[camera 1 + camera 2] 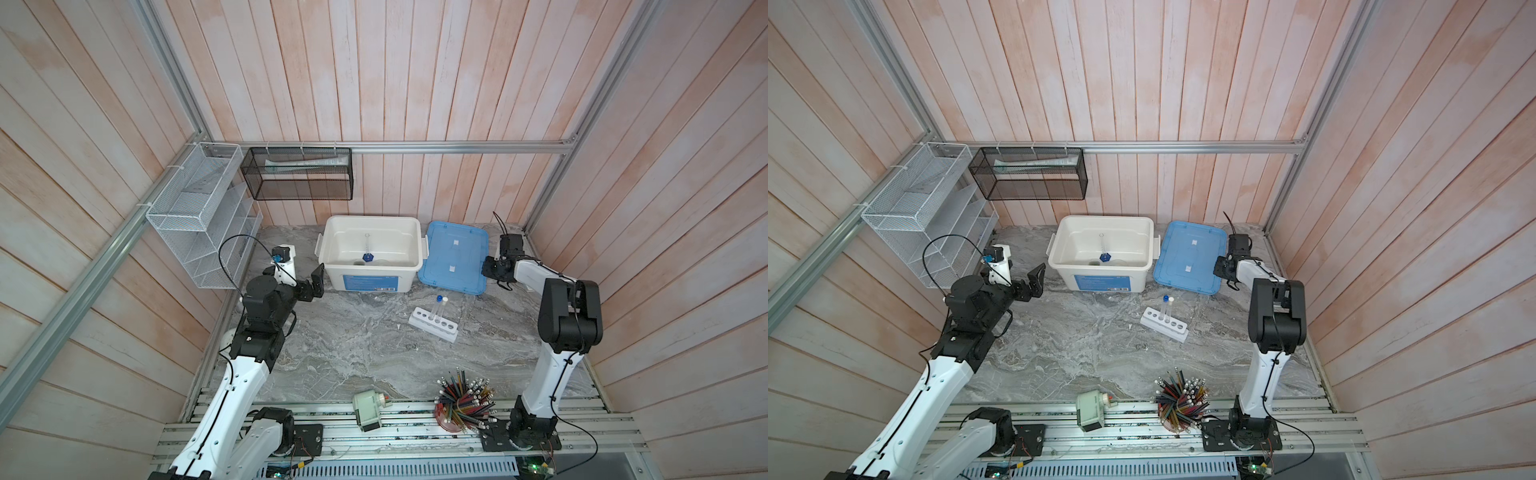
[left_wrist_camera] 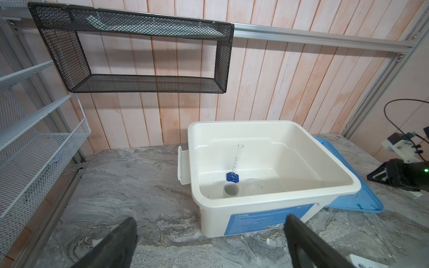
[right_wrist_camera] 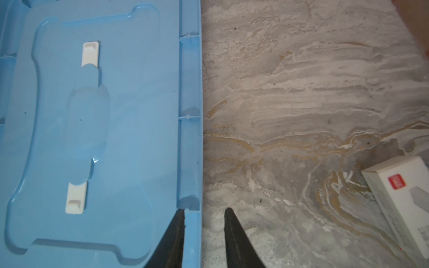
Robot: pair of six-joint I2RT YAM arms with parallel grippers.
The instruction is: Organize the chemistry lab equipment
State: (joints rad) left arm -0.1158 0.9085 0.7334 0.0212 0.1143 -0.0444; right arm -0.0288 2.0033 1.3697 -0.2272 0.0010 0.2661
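Observation:
The white six-hole rack (image 1: 432, 325) stands mid-table with the blue-capped and white-capped test tubes (image 1: 439, 307) upright in it. In the open white bin (image 2: 274, 192) lie the blue-based clear cylinder (image 2: 232, 176), a tiny white cup (image 2: 231, 188) and a clear round dish (image 2: 253, 186). The blue lid (image 3: 92, 130) lies flat to the right of the bin. My right gripper (image 3: 204, 210) is open and straddles the lid's right rim, one finger inside it, the other over the table. My left gripper (image 2: 210, 217) hangs wide open and empty near the bin's front left corner.
A red cup of coloured pencils (image 1: 463, 403) and a pale green sharpener (image 1: 368, 409) stand at the table's front edge. A white wire shelf (image 1: 199, 216) and a black mesh basket (image 1: 297, 174) hang on the walls. A white box (image 3: 404, 204) lies beside the right gripper.

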